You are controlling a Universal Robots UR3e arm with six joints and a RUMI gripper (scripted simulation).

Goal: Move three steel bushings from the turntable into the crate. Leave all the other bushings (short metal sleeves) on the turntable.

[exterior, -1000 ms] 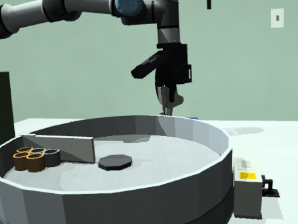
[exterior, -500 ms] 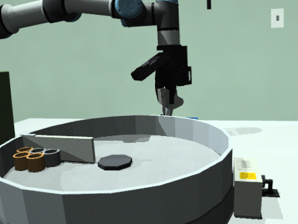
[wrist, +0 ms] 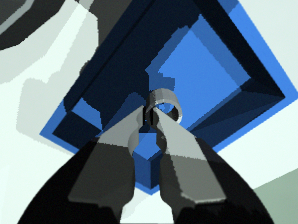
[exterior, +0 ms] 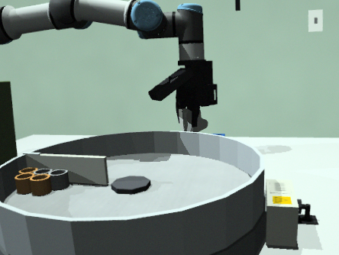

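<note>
- The gripper (exterior: 189,116) hangs above the far rim of the turntable (exterior: 244,153), at about one o'clock from the dark octagonal hub (exterior: 130,184) in the exterior view.
- Its jaws are pinched on the wall of a steel bushing (wrist: 165,103); in the wrist view the grey ring sticks out past the fingertips, its bore open toward the camera.
- Under the held bushing the wrist view shows the blue crate (wrist: 260,75), seen from above with its dark inner walls and brighter blue floor; the bushing sits over the crate's opening, near its centre.
- In the exterior view only a thin blue sliver of the crate (exterior: 218,134) peeks over the turntable's rim, at about three o'clock from the gripper's tips.
- On the turntable at nine o'clock from the hub, a cluster stands beside a grey divider plate (exterior: 72,168): orange-brown bushings (exterior: 40,184) in front and dark grey ones (exterior: 59,179) behind and to the right. The count is hard to fix from here, perhaps five in all.
- A pale box with a yellow label (exterior: 282,214) sits outside the turntable at four o'clock.
</note>
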